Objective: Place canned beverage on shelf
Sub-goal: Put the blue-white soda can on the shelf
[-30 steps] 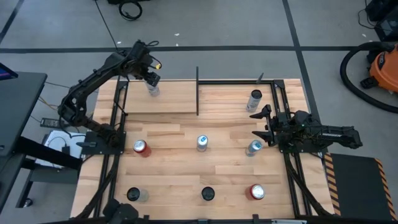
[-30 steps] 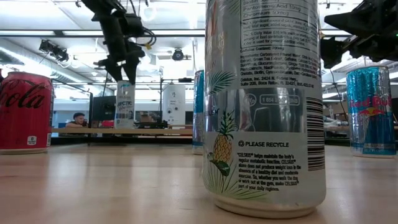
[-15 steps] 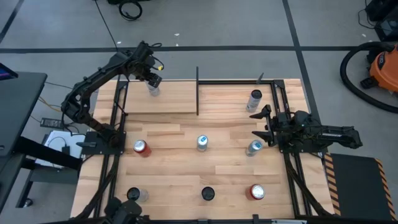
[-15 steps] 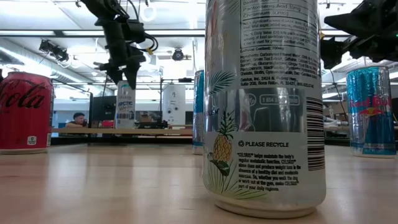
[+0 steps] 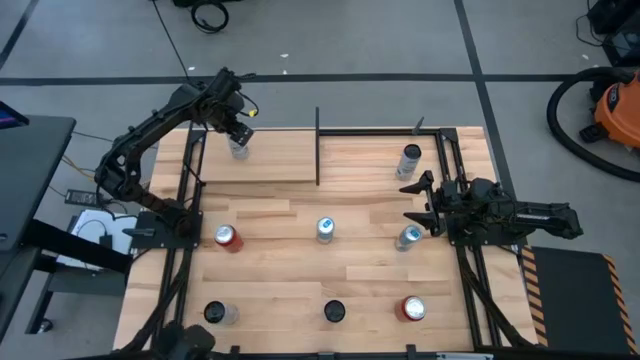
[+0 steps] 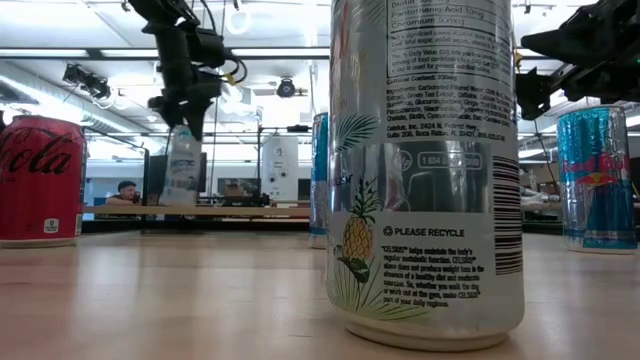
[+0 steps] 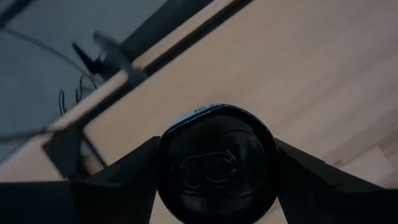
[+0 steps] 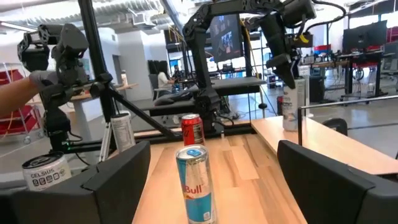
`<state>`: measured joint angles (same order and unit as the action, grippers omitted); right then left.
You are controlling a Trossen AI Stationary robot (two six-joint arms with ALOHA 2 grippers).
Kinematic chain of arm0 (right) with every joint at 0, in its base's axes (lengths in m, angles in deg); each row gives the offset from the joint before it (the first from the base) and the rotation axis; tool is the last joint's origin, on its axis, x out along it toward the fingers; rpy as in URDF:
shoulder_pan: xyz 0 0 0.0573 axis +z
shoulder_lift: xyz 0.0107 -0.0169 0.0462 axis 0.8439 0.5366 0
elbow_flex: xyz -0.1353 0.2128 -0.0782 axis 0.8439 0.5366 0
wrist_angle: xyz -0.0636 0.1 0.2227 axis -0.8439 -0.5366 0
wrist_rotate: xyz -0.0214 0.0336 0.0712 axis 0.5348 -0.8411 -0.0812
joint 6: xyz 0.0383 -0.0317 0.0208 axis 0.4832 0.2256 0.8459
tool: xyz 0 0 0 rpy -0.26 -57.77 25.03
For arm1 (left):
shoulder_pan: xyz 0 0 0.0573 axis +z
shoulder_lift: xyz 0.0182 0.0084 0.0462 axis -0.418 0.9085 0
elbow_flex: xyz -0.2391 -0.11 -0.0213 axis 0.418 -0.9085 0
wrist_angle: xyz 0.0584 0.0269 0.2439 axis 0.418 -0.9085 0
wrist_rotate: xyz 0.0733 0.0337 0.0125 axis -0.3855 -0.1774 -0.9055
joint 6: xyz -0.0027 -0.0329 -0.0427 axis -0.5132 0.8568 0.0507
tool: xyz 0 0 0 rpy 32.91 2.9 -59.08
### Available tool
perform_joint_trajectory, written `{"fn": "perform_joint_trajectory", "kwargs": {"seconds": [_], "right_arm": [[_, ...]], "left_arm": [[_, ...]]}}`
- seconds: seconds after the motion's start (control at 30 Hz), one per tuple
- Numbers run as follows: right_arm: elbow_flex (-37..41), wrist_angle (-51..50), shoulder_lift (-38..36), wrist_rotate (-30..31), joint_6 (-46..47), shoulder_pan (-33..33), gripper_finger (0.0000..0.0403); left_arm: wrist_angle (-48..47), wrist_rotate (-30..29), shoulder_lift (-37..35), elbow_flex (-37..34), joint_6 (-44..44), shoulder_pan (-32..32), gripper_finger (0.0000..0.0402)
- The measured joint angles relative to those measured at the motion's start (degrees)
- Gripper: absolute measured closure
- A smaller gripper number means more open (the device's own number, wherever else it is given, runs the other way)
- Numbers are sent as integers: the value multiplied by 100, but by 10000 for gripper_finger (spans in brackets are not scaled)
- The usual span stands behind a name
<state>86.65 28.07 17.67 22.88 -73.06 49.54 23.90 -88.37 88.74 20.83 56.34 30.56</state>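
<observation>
A slim white can (image 5: 238, 150) stands on the pale wood shelf (image 5: 270, 165) at the table's far left, framed by black uprights. My left gripper (image 5: 237, 133) comes down on it from above and is shut on its top. The low view shows the same can (image 6: 182, 168) leaning slightly under that gripper (image 6: 186, 108). In the left wrist view the can's dark lid (image 7: 214, 165) fills the space between the fingers. My right gripper (image 5: 422, 200) waits open at the table's right side, level, behind a blue Red Bull can (image 8: 194, 183). My left gripper pinches the can's upper wall just below the rim (image 7: 163, 149) between its two fingers, one on each side. The fingers point steeply down from above. The can's bottom (image 6: 176, 203) stays on the shelf, and the can leans a little.
Other cans stand on the tabletop: a red cola can (image 5: 228, 237), a blue-topped can (image 5: 325, 230), a grey can (image 5: 409, 160) far right, a red can (image 5: 412, 309), and two near the front (image 5: 333, 312) (image 5: 220, 313). A black upright (image 5: 318, 145) bounds the shelf's right end.
My left gripper has narrowed its fingers onto the white can's top and gone a little toward the table's left edge. The can has shifted left along the shelf with it and now leans instead of standing straight.
</observation>
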Motion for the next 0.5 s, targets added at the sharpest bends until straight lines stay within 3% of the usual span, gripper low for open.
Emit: {"fn": "perform_joint_trajectory", "kwargs": {"seconds": [0.2,0.5], "right_arm": [[0,0,0,-2,116,0,42],[-1,0,0,-4,20,0,42]], "left_arm": [[-296,-26,-82,2,195,375,136],[185,174,-93,14,87,817,137]]}}
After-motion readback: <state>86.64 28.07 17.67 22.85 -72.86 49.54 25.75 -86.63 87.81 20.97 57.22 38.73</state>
